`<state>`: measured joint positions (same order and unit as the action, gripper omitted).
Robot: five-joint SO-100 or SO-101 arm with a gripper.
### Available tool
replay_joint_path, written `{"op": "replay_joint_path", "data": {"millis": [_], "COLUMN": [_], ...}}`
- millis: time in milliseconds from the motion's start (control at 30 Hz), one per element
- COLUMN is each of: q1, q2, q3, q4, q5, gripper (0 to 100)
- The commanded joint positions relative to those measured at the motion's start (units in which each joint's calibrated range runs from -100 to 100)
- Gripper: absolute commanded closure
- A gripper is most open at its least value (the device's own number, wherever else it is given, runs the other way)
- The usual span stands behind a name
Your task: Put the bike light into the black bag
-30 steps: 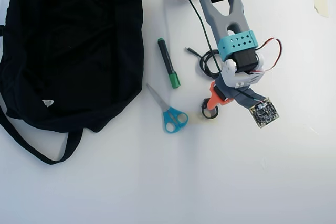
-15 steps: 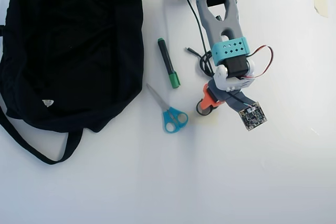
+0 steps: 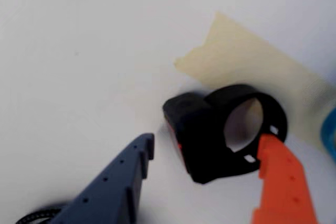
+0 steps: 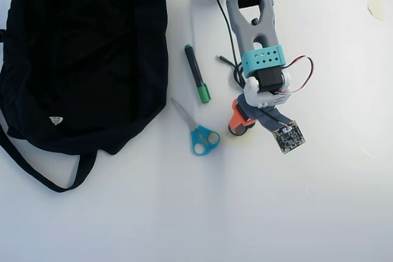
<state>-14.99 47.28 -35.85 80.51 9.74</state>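
In the wrist view the bike light [image 3: 199,129] lies on the white table, a small black block with a round strap loop on its right. My gripper [image 3: 207,142] is open around it. The orange finger [image 3: 278,182] touches the loop on the right. The dark blue finger [image 3: 121,177] stands a little to the left of the block. In the overhead view the gripper [image 4: 238,124] points down at the table right of the scissors and mostly hides the light. The black bag [image 4: 86,53] lies flat at the far left, with its white label [image 4: 56,120] showing.
Blue-handled scissors [image 4: 199,133] and a black marker with a green cap [image 4: 197,81] lie between the bag and the arm. Beige tape [image 3: 247,56] is stuck to the table behind the light. A black cable [image 3: 37,216] shows at the wrist view's lower left.
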Motion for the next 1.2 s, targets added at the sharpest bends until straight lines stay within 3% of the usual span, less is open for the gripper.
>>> {"op": "replay_joint_path", "data": {"millis": [0,333,767,1167], "q1": [0.78,0.63,0.33,0.4], "q2": [-0.89,-0.89,-2.14,-2.3], "q3": [0.45,1.17,0.81,-12.4], "q4": [0.03,0.03,0.29,13.55], "q5": [0.59,0.59,0.53,-0.04], "gripper": [81,98,98,98]}}
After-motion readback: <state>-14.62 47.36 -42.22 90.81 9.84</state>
